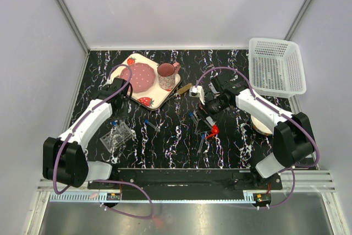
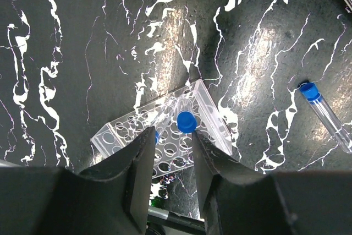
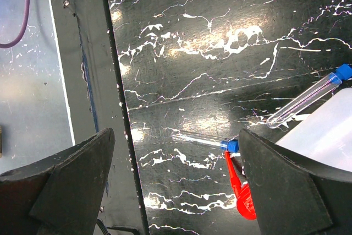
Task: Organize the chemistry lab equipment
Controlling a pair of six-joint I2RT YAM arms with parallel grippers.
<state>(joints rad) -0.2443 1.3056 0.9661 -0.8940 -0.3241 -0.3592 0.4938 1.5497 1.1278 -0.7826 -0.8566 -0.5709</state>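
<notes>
Directions are read from the table's middle in the overhead view, with 6 o'clock toward the arm bases. Nearest, at 8 o'clock, sits the clear plastic tube rack [image 1: 118, 136]. The left gripper [image 2: 173, 133] hangs right over it, its 2 jaws a narrow way apart. A blue-capped tube [image 2: 186, 120] stands tilted in the rack at their tips, and I cannot tell whether they are clamped on it. At 3 o'clock of the rack, apart from it, 1 loose tube [image 2: 327, 115] lies flat on the black marbled table [image 2: 82, 37].

At 5 o'clock the right gripper [image 3: 176, 136] points down with its jaws spread wide, gripping nothing. Below it 2 more blue-capped tubes [image 3: 201, 140] [image 3: 302, 102] lie on the table. The translucent squeeze bottle [image 3: 324, 130] lies beside them, its red cap [image 3: 242, 191] touching the nearer tube's blue end. At 4 o'clock a cream bowl [image 1: 264, 129] shows partly under the right arm.

Farther off, at 12 o'clock, a wooden-handled tool [image 1: 184, 88] lies just beside the strawberry-print tray [image 1: 144, 102]. The tray, at 10 o'clock, carries a pink plate [image 1: 140, 75] and a mug [image 1: 166, 76]. A white basket [image 1: 278, 67] sits at 2 o'clock.
</notes>
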